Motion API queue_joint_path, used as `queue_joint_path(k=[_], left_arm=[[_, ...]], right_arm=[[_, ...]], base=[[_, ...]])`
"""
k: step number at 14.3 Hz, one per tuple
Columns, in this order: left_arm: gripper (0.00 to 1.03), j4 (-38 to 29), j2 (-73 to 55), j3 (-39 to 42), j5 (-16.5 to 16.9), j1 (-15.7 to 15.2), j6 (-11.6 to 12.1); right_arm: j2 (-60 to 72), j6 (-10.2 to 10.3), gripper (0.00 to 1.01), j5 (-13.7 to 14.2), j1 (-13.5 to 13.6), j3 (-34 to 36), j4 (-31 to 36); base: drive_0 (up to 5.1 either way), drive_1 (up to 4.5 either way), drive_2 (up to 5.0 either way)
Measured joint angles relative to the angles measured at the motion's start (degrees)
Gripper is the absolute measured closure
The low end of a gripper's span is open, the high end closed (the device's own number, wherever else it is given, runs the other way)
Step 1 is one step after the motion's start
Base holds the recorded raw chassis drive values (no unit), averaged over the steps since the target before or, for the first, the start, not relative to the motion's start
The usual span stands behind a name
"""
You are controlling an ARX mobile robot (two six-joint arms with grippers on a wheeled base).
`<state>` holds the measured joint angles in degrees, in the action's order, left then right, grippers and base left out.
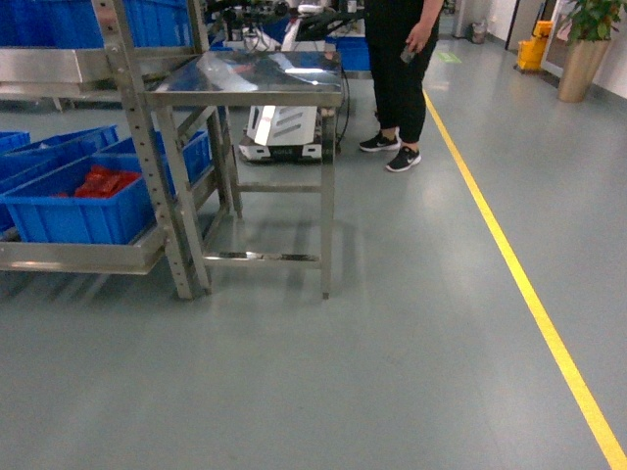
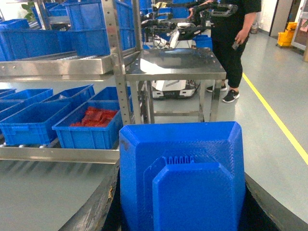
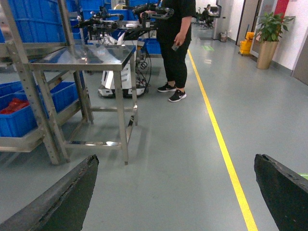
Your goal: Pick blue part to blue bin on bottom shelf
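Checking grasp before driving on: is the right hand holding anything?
No, the right hand is open, its fingers wide apart with only bare floor between them.

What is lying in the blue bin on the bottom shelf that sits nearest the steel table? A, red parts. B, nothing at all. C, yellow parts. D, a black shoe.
A: the head view shows a heap of red parts inside the blue bin on the bottom shelf, next to the steel table; the left wrist view shows the same.
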<state>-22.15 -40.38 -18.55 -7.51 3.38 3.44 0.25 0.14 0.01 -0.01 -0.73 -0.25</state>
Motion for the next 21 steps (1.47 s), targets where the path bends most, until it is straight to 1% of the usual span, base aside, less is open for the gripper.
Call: queue_joint_path(k=[21], left_arm=[[0.59, 0.2, -0.1, 0.0, 0.0, -0.1, 0.0]], right_arm=[[0.0, 0.0, 0.03, 0.0, 0.0, 0.0, -0.1]], base=[[-0.1, 4.18, -4.3]])
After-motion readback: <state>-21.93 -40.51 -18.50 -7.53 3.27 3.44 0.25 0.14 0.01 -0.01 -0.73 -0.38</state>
